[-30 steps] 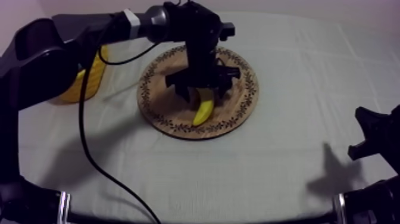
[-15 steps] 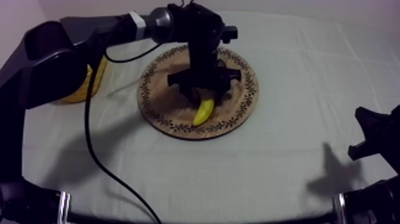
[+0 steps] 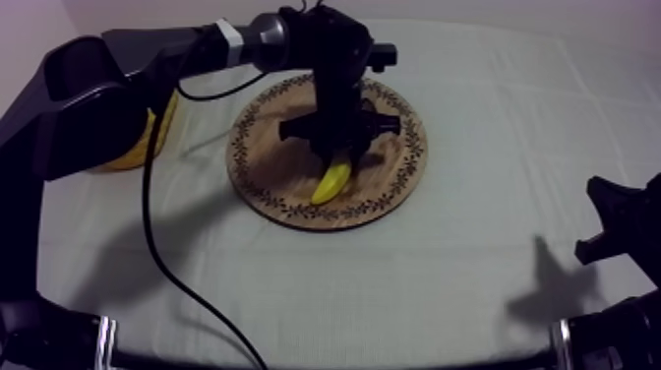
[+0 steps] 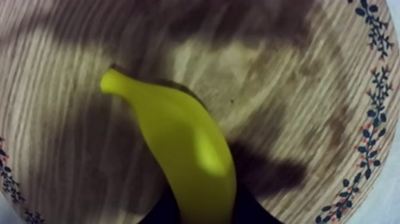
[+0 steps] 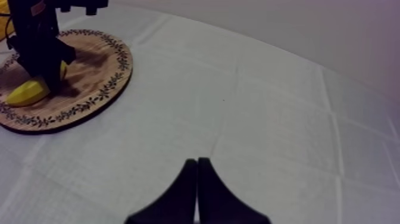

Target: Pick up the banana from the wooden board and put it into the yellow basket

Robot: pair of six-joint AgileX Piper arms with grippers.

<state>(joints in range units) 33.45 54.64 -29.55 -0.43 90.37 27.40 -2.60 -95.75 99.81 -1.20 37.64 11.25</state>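
The yellow banana (image 3: 331, 182) lies on the round wooden board (image 3: 270, 162) just left of the table's middle. My left gripper (image 3: 337, 160) stands over it, its fingers closed round the banana's upper part. In the left wrist view the banana (image 4: 178, 143) runs out from between the black fingers (image 4: 253, 210) over the board (image 4: 297, 89), throwing a dark shadow. It still touches the wood. My right gripper (image 5: 197, 179) is shut on nothing, low at the table's right side (image 3: 615, 231). The yellow basket (image 3: 148, 138) stands at the left, mostly hidden behind my left arm.
In the right wrist view the other arm's gripper (image 5: 41, 65) stands on the board (image 5: 95, 77) at the banana (image 5: 27, 92). Bare cloth (image 3: 472, 226) stretches between the board and my right gripper. A black cable (image 3: 157, 266) hangs over the table's left part.
My left gripper's fingers have drawn in from wide apart and closed on the banana. The banana's free end has swung slightly left. The right arm is still.
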